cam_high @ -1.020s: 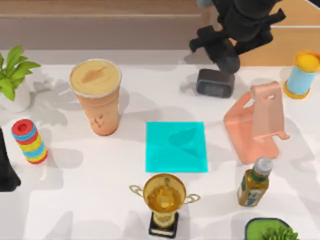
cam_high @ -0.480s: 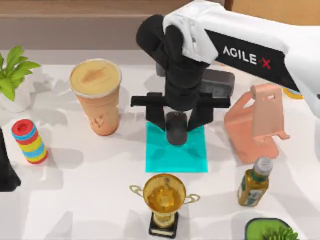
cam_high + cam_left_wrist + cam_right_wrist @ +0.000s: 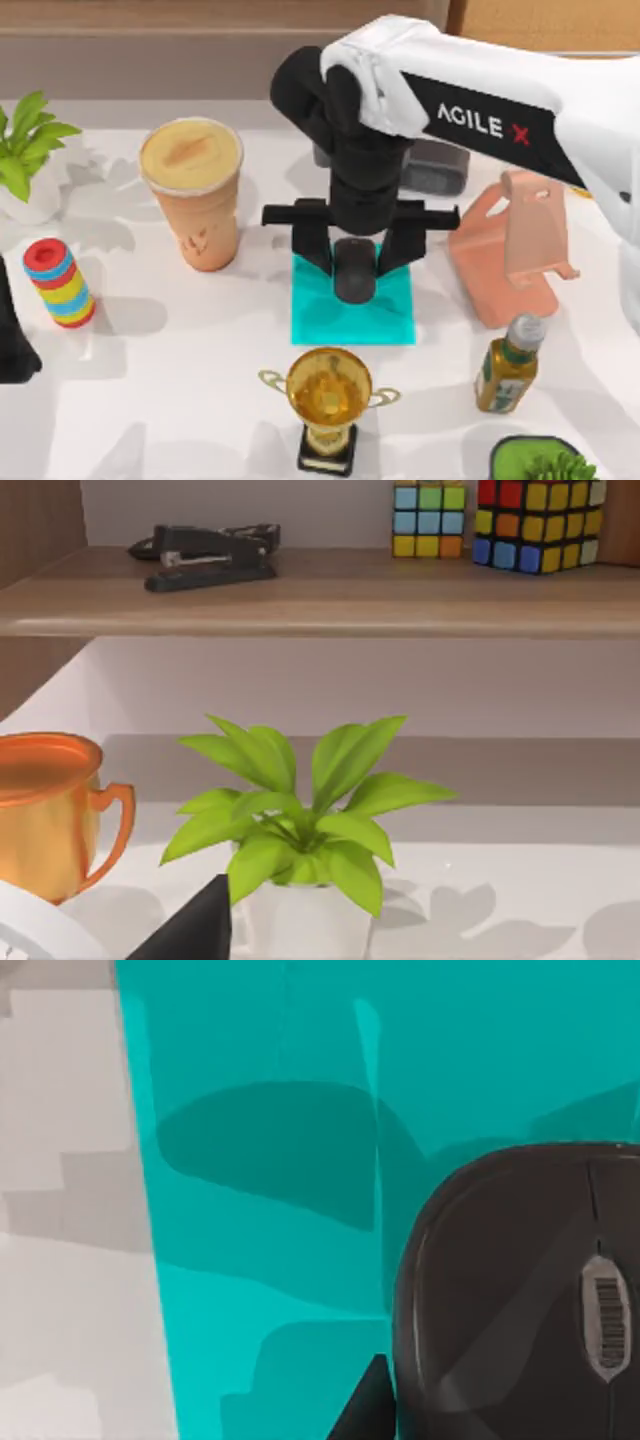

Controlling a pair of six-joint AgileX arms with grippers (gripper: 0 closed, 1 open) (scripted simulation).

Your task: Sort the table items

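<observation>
The right gripper (image 3: 355,262) hangs over the turquoise mat (image 3: 312,318) at the table's centre, its fingers closed against the sides of the black mouse (image 3: 354,270). The tan drink cup (image 3: 193,190) stands upright to the mat's left, the gold trophy (image 3: 328,400) just below it.

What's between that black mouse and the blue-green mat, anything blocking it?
Nothing visible does. The right gripper holds the mouse directly over the teal mat, whose surface beneath is bare.
</observation>
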